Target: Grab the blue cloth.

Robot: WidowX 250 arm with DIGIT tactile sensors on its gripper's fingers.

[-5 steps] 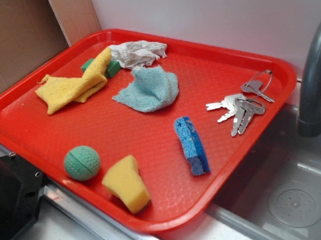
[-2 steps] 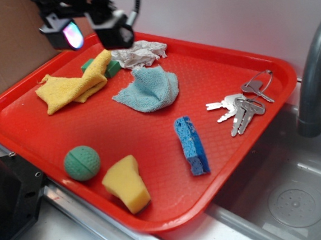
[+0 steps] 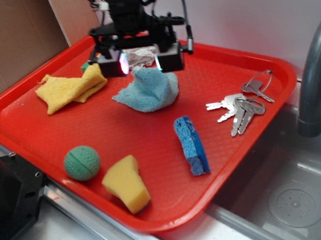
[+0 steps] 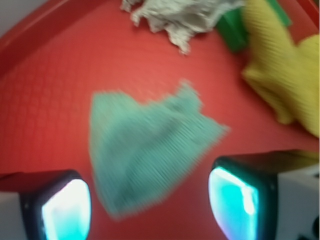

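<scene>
The blue cloth (image 3: 149, 90) is a small pale blue-teal terry cloth bunched up in the middle of the red tray (image 3: 66, 134). In the wrist view it (image 4: 147, 145) lies spread below the camera, blurred. My gripper (image 3: 140, 61) hangs just above the cloth's far edge, open wide, with nothing between its two glowing fingers (image 4: 67, 210). In the wrist view the gripper (image 4: 150, 207) straddles the near tip of the cloth without touching it.
A yellow cloth (image 3: 70, 87), a green block (image 3: 87, 64) and a whitish-grey rag (image 3: 141, 55) lie at the tray's back. A bright blue sponge (image 3: 191, 145), keys (image 3: 241, 106), a green ball (image 3: 81, 163) and a yellow sponge (image 3: 125, 183) lie nearer. A sink and faucet (image 3: 314, 73) are right.
The gripper has come into view from the upper left and moved right and down, from above the yellow cloth to just over the blue cloth. The objects have not moved.
</scene>
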